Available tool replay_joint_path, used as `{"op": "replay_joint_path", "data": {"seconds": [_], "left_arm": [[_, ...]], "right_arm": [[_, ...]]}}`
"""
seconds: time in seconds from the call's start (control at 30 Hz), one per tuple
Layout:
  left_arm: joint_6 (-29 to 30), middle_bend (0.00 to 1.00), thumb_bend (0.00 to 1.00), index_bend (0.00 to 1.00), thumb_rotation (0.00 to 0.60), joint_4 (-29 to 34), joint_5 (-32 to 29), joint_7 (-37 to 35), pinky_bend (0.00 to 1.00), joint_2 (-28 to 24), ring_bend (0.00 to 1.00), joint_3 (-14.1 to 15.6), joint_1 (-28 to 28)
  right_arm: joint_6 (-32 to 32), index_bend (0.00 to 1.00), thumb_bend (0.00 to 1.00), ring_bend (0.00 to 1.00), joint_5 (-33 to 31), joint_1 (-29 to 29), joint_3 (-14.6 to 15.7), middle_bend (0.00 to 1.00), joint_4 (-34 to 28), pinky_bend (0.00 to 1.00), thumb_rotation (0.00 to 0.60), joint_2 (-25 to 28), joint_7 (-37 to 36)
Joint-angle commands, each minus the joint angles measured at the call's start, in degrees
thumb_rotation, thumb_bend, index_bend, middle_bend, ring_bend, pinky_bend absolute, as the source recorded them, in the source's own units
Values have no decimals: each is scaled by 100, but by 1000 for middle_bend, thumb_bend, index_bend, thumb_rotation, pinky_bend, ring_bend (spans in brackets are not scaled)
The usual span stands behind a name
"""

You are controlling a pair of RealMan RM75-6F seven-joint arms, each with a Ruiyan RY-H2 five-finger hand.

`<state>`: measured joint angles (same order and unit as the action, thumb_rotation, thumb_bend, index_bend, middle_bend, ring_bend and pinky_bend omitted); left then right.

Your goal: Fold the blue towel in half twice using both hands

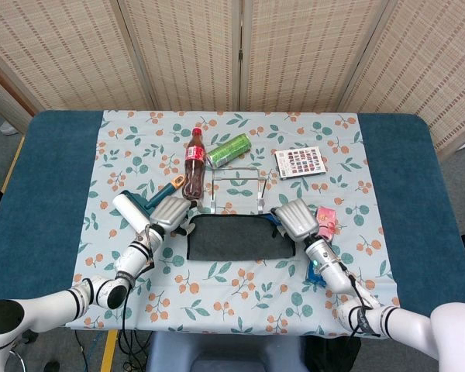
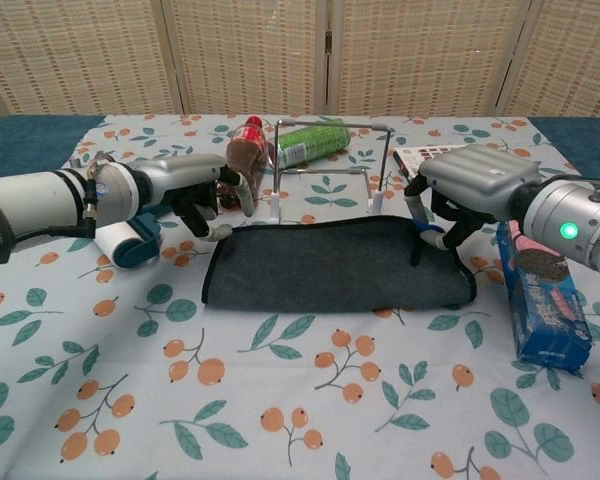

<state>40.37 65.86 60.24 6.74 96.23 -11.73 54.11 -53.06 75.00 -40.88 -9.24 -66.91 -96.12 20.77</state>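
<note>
blue towel (image 2: 335,265) flat mid-table, dark side up. left hand (image 2: 195,190) fingers open at its far left corner, right hand (image 2: 465,190) fingers pinching its far right corner, likely to steady fold.

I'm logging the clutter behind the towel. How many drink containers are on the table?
2. A red-labelled cola bottle lies on its side behind the left hand. A green can lies on its side just right of it, behind the wire rack. None appears hidden.
</note>
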Motion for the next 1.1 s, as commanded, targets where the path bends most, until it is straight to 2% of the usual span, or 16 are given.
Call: {"op": "replay_joint_path", "data": {"seconds": [0.03,0.23,0.47,0.77,0.9,1.1], "left_arm": [[62,999,371,319,600,17,10,22,1000,8,856,-1,-26],[130,999,363,310,600,126,34,34,1000,-63,855,18,-88],[284,999,363,304,600,382,90,-1,1000,-237,855,36,-220],[772,991,363,301,600,968,352,-111,1000,-717,847,99,-572],[1046,961,363,300,600,1263,467,-142,1000,-931,818,120,-753],[1401,876,363,299,600,1742,658,-188,998,-1259,733,190,-1024]], "right_arm": [[-11,454,214,898,-5,-21,-2,917,52,1000,600,-37,-19],[-67,327,116,897,-6,-39,-20,917,111,1000,600,-56,-107],[-244,320,108,893,61,16,-16,900,19,1000,600,63,-208],[-803,320,108,883,425,435,200,890,-1095,1000,600,994,-553],[-941,324,108,844,589,625,389,849,-1651,1000,600,1440,-598],[-966,447,124,738,805,811,715,743,-2183,1000,600,1893,-387]]}}
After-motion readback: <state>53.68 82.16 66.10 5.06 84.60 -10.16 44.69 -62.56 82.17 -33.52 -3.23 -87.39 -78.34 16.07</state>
